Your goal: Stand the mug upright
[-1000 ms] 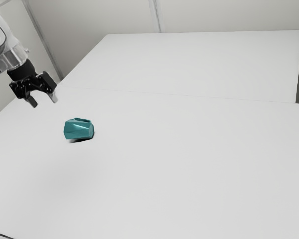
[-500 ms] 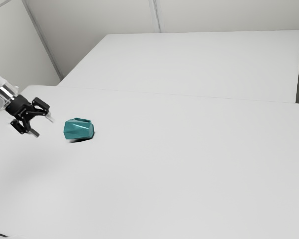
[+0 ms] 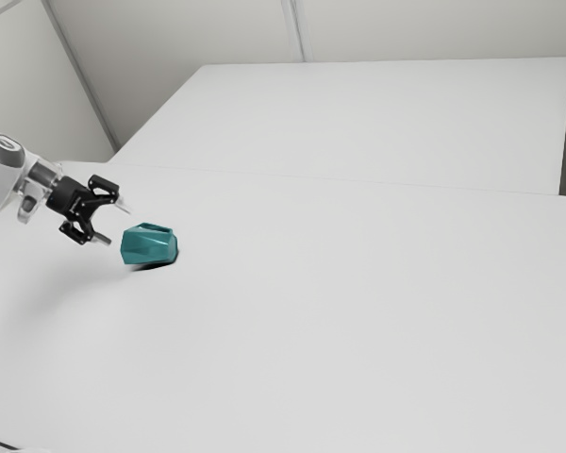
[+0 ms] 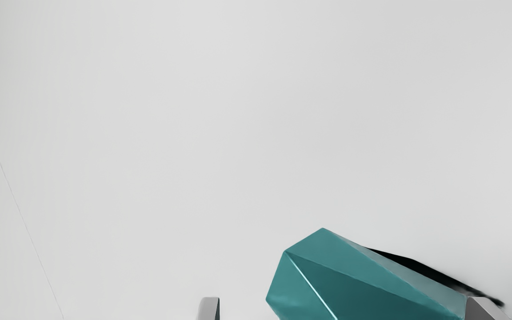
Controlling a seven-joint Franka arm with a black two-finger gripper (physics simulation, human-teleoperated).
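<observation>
Exterior view, clock centred on mug (image 3: 149,247): mug lies on its side on counter (image 3: 358,330). Hand (image 3: 118,226) sits near, at 10 o'clock; flat panel (image 3: 387,118) lies well apart, at 2.

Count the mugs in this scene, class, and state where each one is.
1. The teal faceted mug lies on its side on the white table, close to the open tool.
</observation>
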